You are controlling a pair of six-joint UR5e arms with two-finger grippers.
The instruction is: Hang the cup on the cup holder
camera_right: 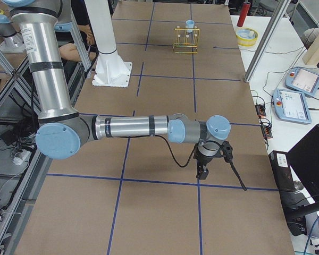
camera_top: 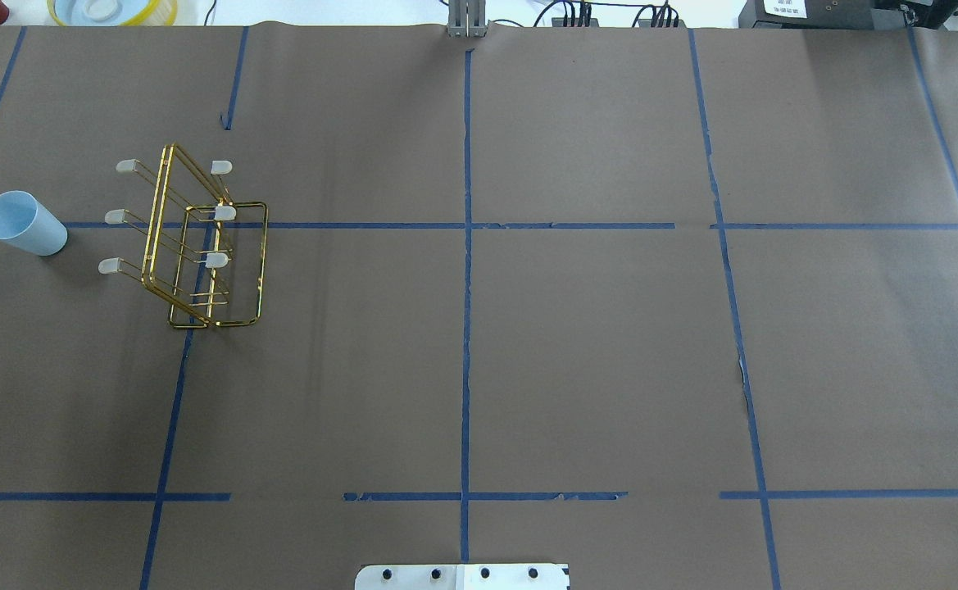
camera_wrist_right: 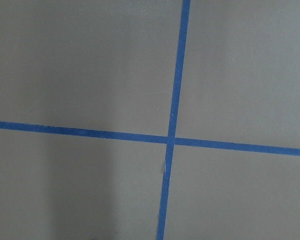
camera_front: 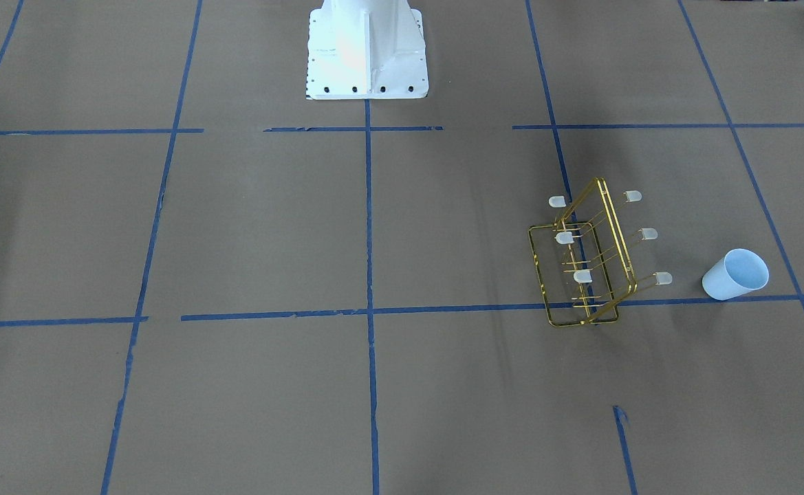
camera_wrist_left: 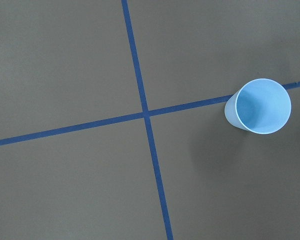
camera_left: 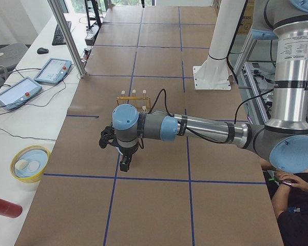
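On the robot's left half of the brown-papered surface point(camera_top: 577, 352), the cup point(camera_top: 24, 224) stands upright, mouth up, on a blue tape line point(camera_top: 364, 225), close to the overhead view's left margin. Just beside it, not touching, the cup holder point(camera_top: 200, 246) stands on its rectangular base. Three capped prongs slant toward the cup and three away, and a strip of bare paper separates the cup from the nearest prong tips. The left gripper point(camera_left: 122, 163) hangs over the surface, pointing down; its wrist camera looks down at a tape crossing, with the cup off to the right of its picture. The right gripper point(camera_right: 203, 171) hangs well apart from both, over a tape crossing. Whether either pair of fingers is apart or together, I cannot tell.
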